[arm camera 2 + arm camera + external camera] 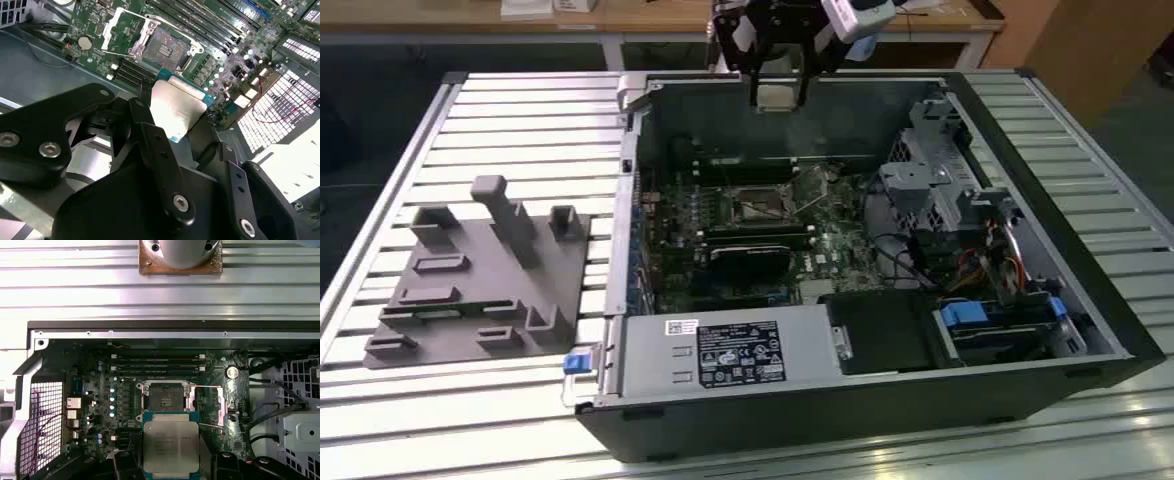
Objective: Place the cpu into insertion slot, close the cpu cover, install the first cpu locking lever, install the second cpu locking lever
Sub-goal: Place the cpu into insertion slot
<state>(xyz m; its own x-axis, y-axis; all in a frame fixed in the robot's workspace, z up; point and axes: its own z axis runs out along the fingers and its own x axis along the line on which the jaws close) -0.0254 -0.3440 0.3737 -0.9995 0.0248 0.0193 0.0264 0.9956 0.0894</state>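
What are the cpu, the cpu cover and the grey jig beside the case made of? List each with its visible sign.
cpu: likely a dull grey metal lid; soft sheen, with a green board edge around it.
cpu cover: bare bright sheet metal, probably steel; thin and reflective.
Grey jig: apparently matte plastic; uniform flat grey, no glints.

My gripper (175, 107) is matte black linkage bars pinned with silver screws, a white block (861, 20) mounted just beside it.

Silver-topped cpu (170, 446) aloft above bare insertion slot (165, 396), cpu cover (144, 32) open.
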